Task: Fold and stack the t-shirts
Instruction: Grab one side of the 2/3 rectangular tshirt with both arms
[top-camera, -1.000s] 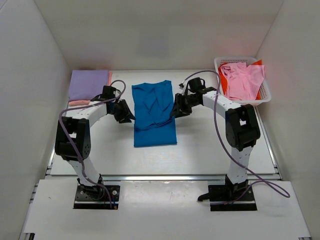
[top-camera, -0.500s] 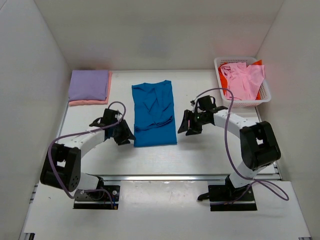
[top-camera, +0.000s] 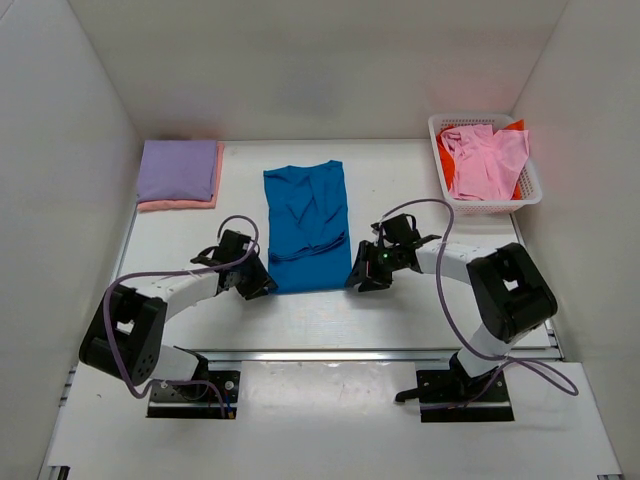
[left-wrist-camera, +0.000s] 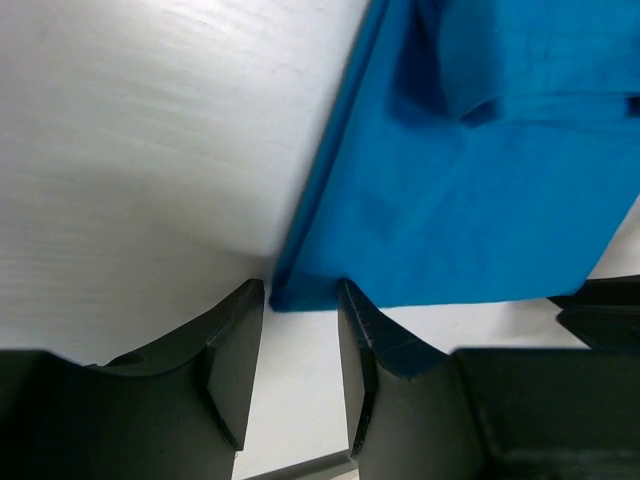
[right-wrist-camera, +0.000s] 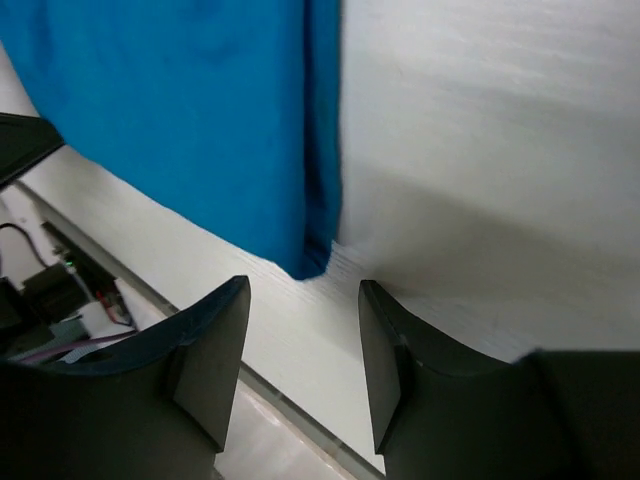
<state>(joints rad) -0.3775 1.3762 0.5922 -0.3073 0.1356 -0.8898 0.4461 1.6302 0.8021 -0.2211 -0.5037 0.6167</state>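
Note:
A bright blue collared t-shirt (top-camera: 308, 225) lies folded into a long strip in the middle of the table. My left gripper (top-camera: 262, 287) is open at its near left corner (left-wrist-camera: 300, 295), which lies just beyond the fingertips. My right gripper (top-camera: 357, 280) is open at the near right corner (right-wrist-camera: 312, 262), also just beyond its fingertips. A folded lavender t-shirt (top-camera: 178, 169) lies on a salmon one (top-camera: 178, 205) at the back left. A pink t-shirt (top-camera: 485, 158) and an orange-red one (top-camera: 446, 172) sit in the basket.
A white plastic mesh basket (top-camera: 530, 185) stands at the back right. White walls close in the table on three sides. The table's front edge (top-camera: 330, 352) runs just behind the arm bases.
Both grippers have moved from the shirt's upper sides down towards me to its near corners, and lowered to the table.

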